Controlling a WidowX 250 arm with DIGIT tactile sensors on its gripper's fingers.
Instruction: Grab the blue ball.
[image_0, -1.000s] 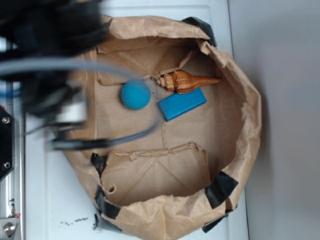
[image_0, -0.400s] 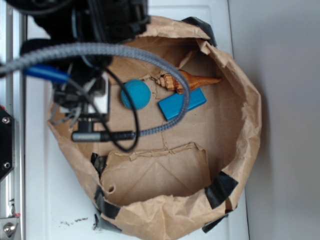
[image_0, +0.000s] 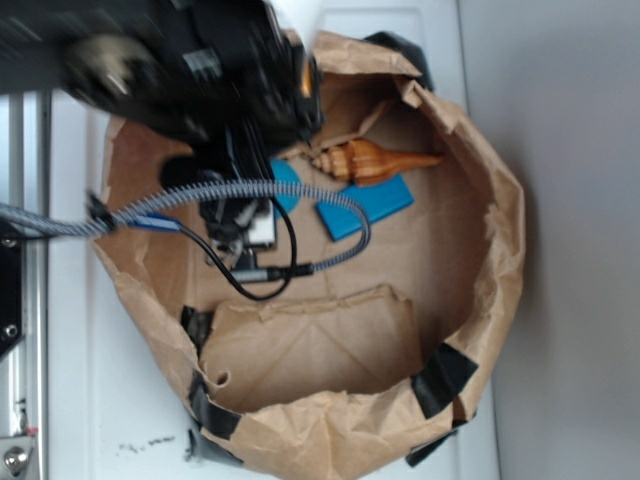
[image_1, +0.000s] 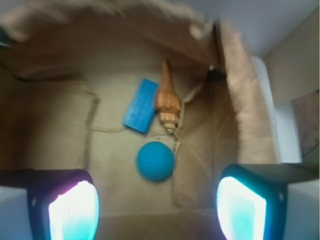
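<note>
The blue ball (image_1: 156, 160) is a small teal dimpled sphere on the brown paper floor of the bag. In the exterior view only a sliver of it (image_0: 286, 186) shows beside the arm. My gripper (image_1: 157, 210) is open and empty, with the jaws wide apart. The ball lies ahead of the jaws, about midway between them, not touching either finger. In the exterior view the gripper (image_0: 245, 215) hangs over the ball and hides most of it.
A flat blue block (image_1: 140, 105) and a brown spiral seashell (image_1: 167, 101) lie just beyond the ball; both also show in the exterior view, block (image_0: 364, 209) and shell (image_0: 370, 162). The crumpled paper bag walls (image_0: 490, 250) ring everything. Cables (image_0: 250, 190) loop over the floor.
The arm has moved right and further over the bag, so it now covers most of the ball. Ball, block and shell have not moved.
</note>
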